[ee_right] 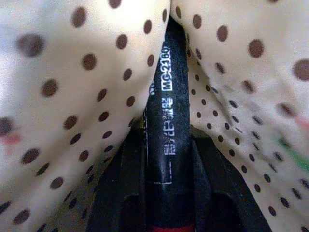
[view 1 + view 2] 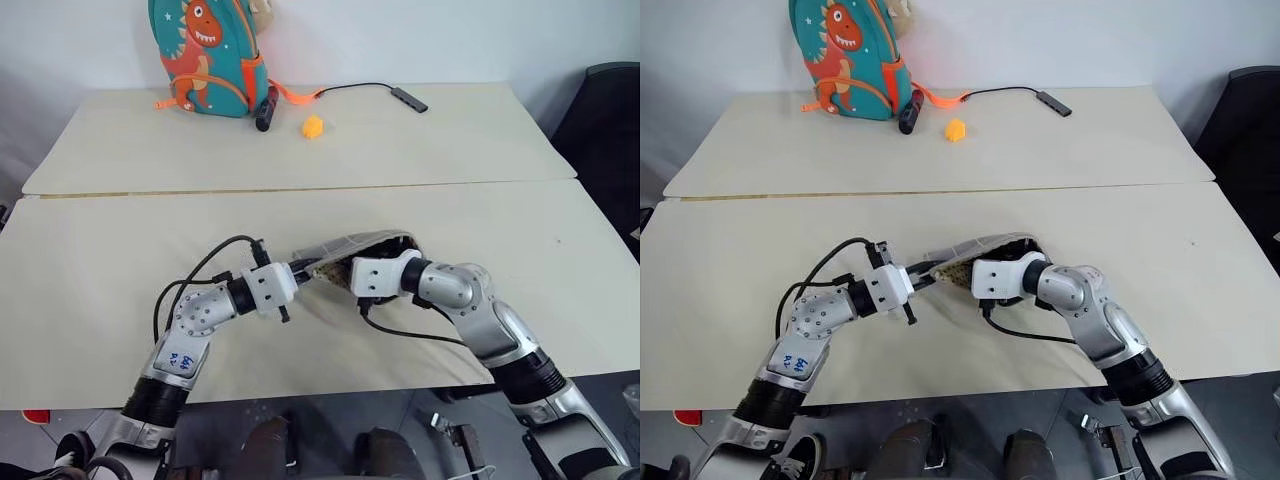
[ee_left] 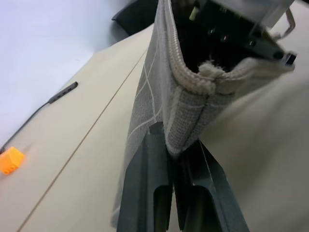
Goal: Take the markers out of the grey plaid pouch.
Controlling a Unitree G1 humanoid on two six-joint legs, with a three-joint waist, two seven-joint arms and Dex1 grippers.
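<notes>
No marker is out on the table (image 2: 120, 240) yet, so most of the job is left. Going left to right: the left gripper (image 3: 176, 159) is pinched tight on the corner of the pouch (image 2: 345, 245) and holds its mouth up. The pouch sits in the middle of the near table, between the two arms. The right gripper (image 1: 166, 159) is deep inside it, among the dotted lining (image 1: 72, 96), with its fingers closed around a dark marker (image 1: 166, 111) that has white writing on it. A bit of green shows through the lining near it, maybe the other marker, but I cannot tell.

Far back on the other table stand a backpack (image 2: 205, 55), a dark stubby thing (image 2: 266, 110), an orange block (image 2: 313, 127) and a cable (image 2: 375, 90). They are well apart and block nothing. Only the soft lining, pressed close around the marker, may catch it.
</notes>
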